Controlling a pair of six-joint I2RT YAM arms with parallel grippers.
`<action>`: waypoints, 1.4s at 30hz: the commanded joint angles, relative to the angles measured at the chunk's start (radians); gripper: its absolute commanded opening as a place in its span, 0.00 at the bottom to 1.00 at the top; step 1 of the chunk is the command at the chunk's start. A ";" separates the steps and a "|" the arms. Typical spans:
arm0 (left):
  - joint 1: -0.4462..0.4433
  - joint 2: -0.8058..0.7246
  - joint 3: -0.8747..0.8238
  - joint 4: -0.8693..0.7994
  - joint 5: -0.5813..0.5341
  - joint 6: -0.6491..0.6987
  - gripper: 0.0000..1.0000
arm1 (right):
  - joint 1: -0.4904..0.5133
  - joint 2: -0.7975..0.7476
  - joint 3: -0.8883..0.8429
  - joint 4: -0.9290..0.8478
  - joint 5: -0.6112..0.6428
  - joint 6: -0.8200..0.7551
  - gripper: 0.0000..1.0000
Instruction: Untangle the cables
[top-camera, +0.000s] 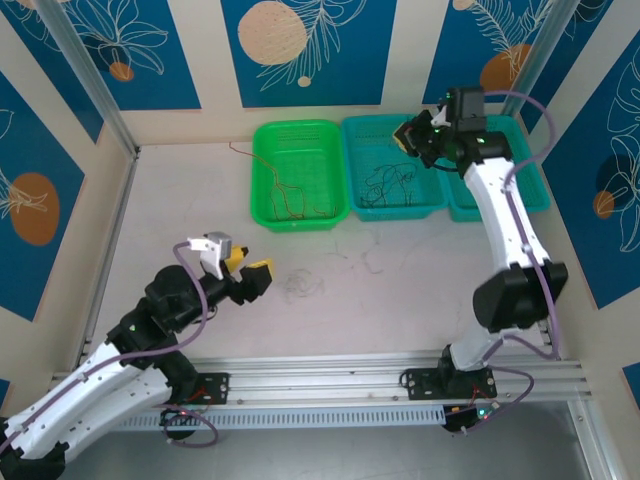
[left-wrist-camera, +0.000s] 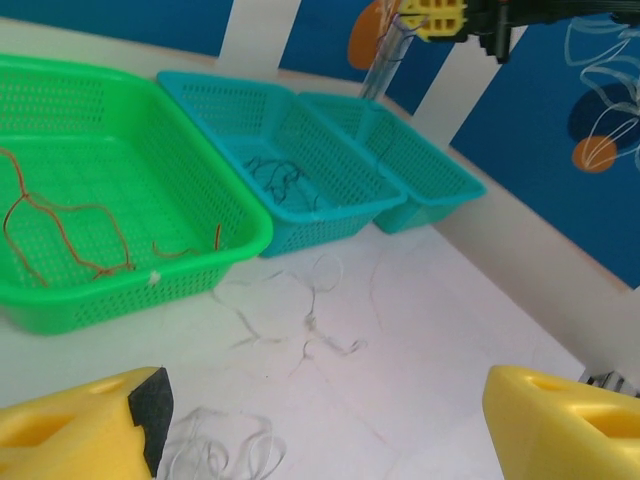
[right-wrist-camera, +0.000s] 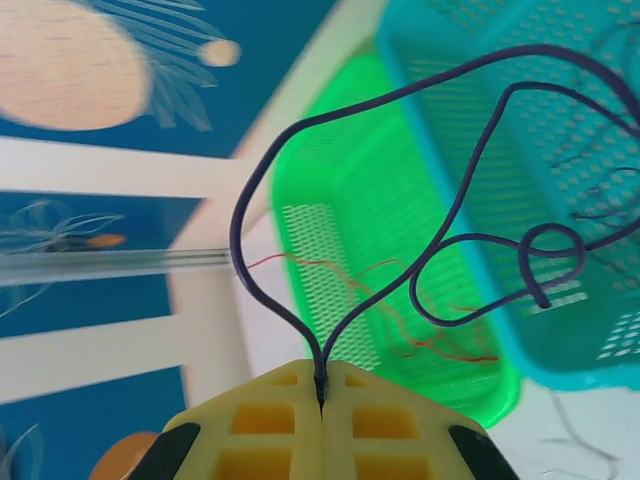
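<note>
**Cable pinched on the right, left spread wide over loose strands**

Fingers of my right gripper (right-wrist-camera: 322, 378) are pressed together on a dark cable (right-wrist-camera: 236, 240). It leaves the seam between the pads and loops out ahead of them. Beyond that loop lies the green basket (right-wrist-camera: 300, 230), with red-orange cables (right-wrist-camera: 400, 290) on its floor. To the right of the fingertips is the teal basket (right-wrist-camera: 470, 200); a few dark strands seem to lie in it, though they are blurred there. From above, the right gripper (top-camera: 415, 135) hangs over the far part of the teal basket (top-camera: 395, 122).

My left gripper (left-wrist-camera: 320, 420) has its fingers (left-wrist-camera: 90, 430) spread wide, with nothing between them. Whitish cables (left-wrist-camera: 320, 300) lie loose on the table (left-wrist-camera: 450, 330) just ahead of the gap. Another pale coil (left-wrist-camera: 225, 450) lies beside the left finger. Further ahead and to the left sits the green basket (left-wrist-camera: 240, 230), holding red-orange cables (left-wrist-camera: 70, 225). Straight ahead, black cables (left-wrist-camera: 280, 180) are bunched in the teal basket (left-wrist-camera: 330, 225). A second teal basket (left-wrist-camera: 440, 195) touches its right side.

From above, the left gripper (top-camera: 240, 268) sits high over the table (top-camera: 400, 290). The whitish cables (top-camera: 305, 287) lie just off its fingertips.
</note>
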 joint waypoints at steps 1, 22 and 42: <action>-0.001 0.008 0.040 -0.109 -0.028 -0.016 0.81 | -0.006 0.118 0.085 -0.085 0.030 -0.063 0.35; -0.001 0.156 0.106 -0.119 0.123 0.048 0.81 | 0.140 -0.588 -0.771 0.145 0.315 -0.195 0.83; -0.001 0.119 0.105 -0.165 0.123 0.028 0.81 | 0.318 -0.262 -1.113 0.836 0.572 -0.393 0.64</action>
